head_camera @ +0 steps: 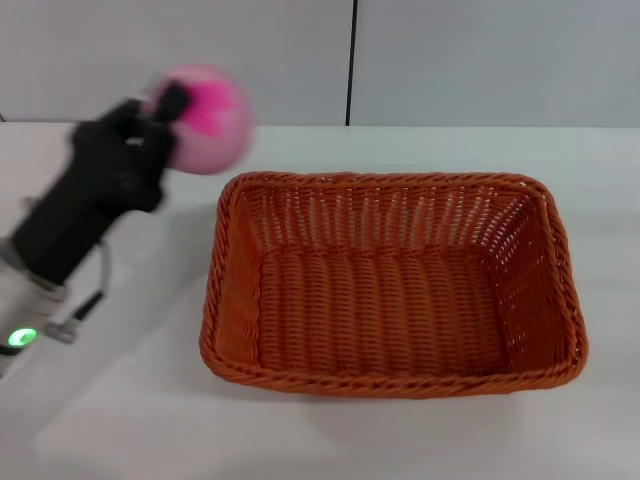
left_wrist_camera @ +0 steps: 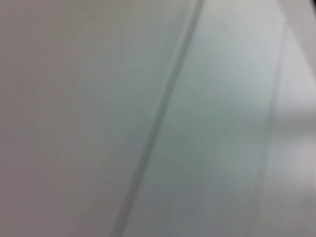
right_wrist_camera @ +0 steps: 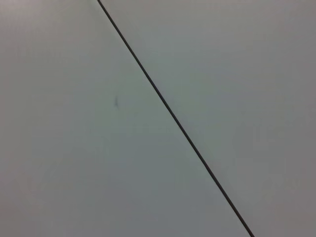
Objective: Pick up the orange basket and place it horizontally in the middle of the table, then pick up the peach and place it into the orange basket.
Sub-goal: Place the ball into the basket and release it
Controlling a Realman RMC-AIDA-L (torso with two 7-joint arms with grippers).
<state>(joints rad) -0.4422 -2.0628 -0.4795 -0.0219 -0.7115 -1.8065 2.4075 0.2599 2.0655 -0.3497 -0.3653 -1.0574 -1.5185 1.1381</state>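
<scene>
left gripper (head_camera: 185,110): clamped on the peach (head_camera: 208,120), raised above the table (head_camera: 120,400), just left of the basket's far left corner
peach: in the air, outside the basket
basket (head_camera: 392,285): lengthwise across mid-table, nothing inside
right gripper: out of sight

The left gripper (head_camera: 185,105) hangs above the table (head_camera: 120,420), near its far left part, with the peach (head_camera: 205,120) clamped between its fingers and lifted off the surface. To the right of the gripper and nearer the robot, the orange basket (head_camera: 392,285) sits on the table with its long side running left to right, around the middle. The peach is up beside the basket's far left corner, outside the rim. Behind the gripper stands a wall (head_camera: 480,60).
</scene>
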